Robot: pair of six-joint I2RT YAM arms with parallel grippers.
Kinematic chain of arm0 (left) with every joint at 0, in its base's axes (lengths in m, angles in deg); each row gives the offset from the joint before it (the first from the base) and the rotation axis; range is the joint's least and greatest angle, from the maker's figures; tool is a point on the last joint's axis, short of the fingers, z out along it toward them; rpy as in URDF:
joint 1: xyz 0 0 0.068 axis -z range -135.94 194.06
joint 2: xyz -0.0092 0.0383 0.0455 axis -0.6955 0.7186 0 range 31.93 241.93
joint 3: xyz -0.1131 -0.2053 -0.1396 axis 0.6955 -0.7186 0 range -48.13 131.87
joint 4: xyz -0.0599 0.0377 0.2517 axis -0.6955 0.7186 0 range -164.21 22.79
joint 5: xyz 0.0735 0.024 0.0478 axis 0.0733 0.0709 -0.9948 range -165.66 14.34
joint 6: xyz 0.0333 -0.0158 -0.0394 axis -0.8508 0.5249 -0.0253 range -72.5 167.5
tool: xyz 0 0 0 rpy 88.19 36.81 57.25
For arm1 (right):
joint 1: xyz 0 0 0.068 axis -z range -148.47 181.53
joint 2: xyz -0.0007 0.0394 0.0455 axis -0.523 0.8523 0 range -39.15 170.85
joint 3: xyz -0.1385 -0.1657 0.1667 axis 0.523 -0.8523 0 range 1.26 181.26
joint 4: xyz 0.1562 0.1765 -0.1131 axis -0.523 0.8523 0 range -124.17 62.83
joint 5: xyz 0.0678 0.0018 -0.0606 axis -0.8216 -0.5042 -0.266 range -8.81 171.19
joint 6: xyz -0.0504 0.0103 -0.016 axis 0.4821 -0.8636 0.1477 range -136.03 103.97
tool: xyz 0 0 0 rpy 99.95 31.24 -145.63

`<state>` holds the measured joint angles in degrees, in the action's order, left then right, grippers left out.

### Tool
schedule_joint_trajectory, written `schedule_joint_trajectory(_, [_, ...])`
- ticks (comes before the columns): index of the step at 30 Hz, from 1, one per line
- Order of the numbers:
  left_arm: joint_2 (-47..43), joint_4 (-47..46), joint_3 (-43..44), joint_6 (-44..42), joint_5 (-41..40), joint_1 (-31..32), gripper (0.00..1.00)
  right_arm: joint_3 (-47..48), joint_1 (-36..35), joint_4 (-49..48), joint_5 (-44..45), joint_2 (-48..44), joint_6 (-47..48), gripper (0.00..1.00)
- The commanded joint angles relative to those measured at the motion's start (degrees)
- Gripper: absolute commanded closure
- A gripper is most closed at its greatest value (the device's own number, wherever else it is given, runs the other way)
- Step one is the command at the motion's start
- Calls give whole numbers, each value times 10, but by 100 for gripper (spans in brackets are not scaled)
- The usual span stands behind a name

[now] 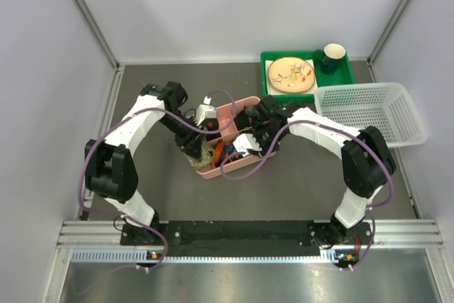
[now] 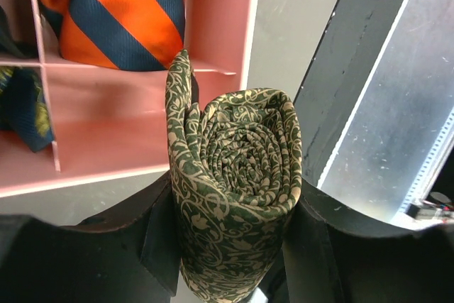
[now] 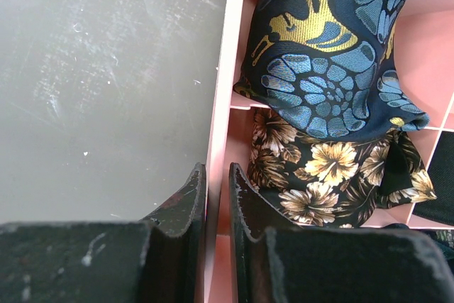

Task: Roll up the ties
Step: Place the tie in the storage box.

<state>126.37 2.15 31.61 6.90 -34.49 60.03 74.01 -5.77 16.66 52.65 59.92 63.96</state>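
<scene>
**Rolled tie [image 2: 241, 154] gripped beside pink box [image 2: 216, 26]**

The green, vine-patterned roll is clamped between the fingers of the left gripper [image 2: 234, 243], just outside the box. The box's side wall is pinched by the right gripper [image 3: 213, 189], closed narrowly on it
</scene>
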Motion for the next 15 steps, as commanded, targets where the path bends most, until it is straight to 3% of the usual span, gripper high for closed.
schedule_joint_trajectory(1, [18, 56, 11, 57, -41, 27, 100, -10, -9, 24, -23, -20, 12, 100])
schedule_joint_trajectory(15, [63, -31, 29, 139, -107, 60, 100, -35, -10, 25, -31, -43, 44, 100])
